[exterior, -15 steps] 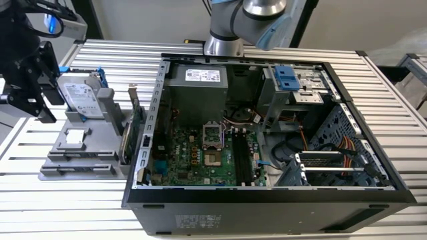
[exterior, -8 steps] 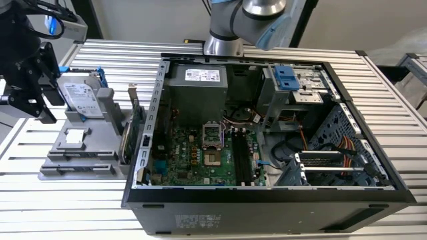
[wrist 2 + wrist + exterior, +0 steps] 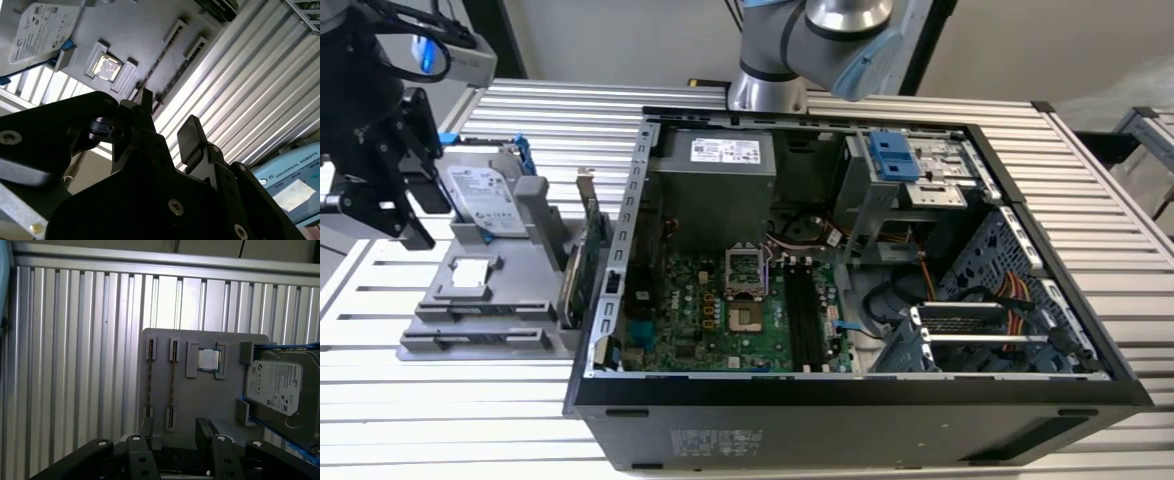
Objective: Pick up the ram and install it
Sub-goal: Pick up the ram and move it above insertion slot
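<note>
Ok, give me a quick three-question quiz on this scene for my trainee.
1. True or false: the claw is shut on the ram.
2. On the grey fixture tray, the processor chip lies between: A) the ram slots and the hard drive; B) two hard drives; C) two fans.
3. In the exterior view, which side of the open computer case is the tray on?
Key: 1 false, the claw is open and empty, the ram stands in a tray slot; 2 A; 3 the exterior view's left.
</note>
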`<state>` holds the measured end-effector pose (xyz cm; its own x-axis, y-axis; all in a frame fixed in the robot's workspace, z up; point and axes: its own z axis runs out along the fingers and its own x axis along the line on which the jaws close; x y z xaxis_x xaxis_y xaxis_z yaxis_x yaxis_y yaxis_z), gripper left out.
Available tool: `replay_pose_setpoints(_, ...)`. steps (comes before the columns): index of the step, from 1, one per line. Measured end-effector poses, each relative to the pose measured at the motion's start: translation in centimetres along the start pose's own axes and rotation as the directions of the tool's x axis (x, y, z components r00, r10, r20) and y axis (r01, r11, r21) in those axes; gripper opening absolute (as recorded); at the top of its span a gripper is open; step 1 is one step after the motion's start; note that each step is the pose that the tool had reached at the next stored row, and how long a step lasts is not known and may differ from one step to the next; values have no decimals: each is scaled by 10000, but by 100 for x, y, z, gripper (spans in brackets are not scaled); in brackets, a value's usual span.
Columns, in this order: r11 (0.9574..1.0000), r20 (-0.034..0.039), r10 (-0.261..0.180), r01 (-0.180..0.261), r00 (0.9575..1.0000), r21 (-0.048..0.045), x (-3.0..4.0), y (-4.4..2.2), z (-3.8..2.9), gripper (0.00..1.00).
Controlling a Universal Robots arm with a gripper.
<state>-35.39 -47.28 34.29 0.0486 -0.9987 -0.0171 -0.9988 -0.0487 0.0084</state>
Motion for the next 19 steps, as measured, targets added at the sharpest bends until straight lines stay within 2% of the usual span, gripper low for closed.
replay_pose_setpoints(19, 10000, -4, -1, 1, 10000, 0, 1, -1, 49, 100)
